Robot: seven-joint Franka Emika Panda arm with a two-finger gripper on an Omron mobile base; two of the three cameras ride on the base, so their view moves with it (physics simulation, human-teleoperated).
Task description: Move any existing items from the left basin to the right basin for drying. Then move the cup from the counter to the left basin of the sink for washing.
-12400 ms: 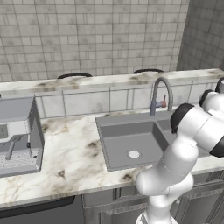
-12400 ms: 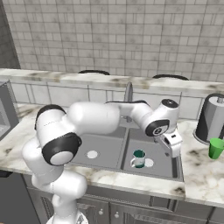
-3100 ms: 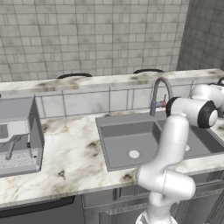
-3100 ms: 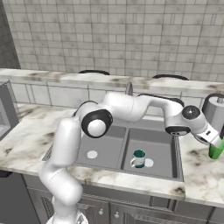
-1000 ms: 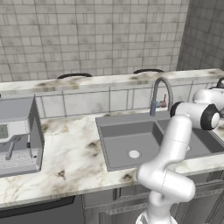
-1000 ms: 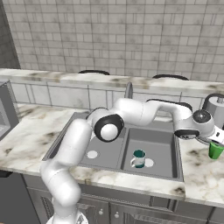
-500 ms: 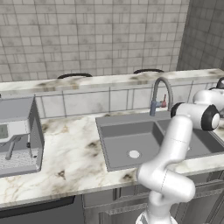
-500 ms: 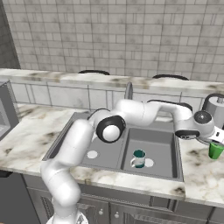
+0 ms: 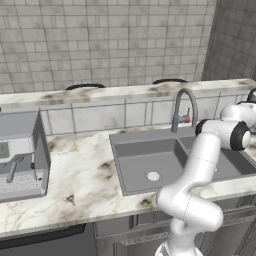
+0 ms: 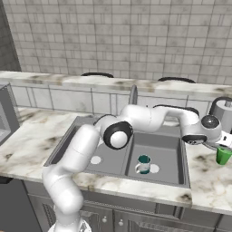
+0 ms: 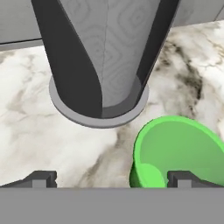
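You have the arm stretched out to the counter (image 10: 206, 181) at 3 o'clock of the sink (image 10: 81, 121), and over the last few seconds the hand has crept the last bit toward the bright green cup (image 10: 223, 155) and slowed almost to a stop. The gripper (image 11: 111, 177) now sits low with its jaws wide apart and nothing between them. In the hand view the green cup (image 11: 181, 153) lies toward 4 o'clock, its rim touching or just inside the right fingertip (image 11: 183, 178); it looks off-centre, though the cup is cut off at the frame edge, so you can't be sure.

The teal-green cup (image 10: 143, 164) stands upright in the right basin (image 10: 167, 144), beside the pale drain, so that first move looks done. The left basin (image 9: 142, 172) holds only its drain.

The grey cylinder on a round base (image 11: 103, 57) stands just beyond the cup at 12 o'clock. You'll probably want to shift toward 3 o'clock before closing, or the finger may knock the cup.
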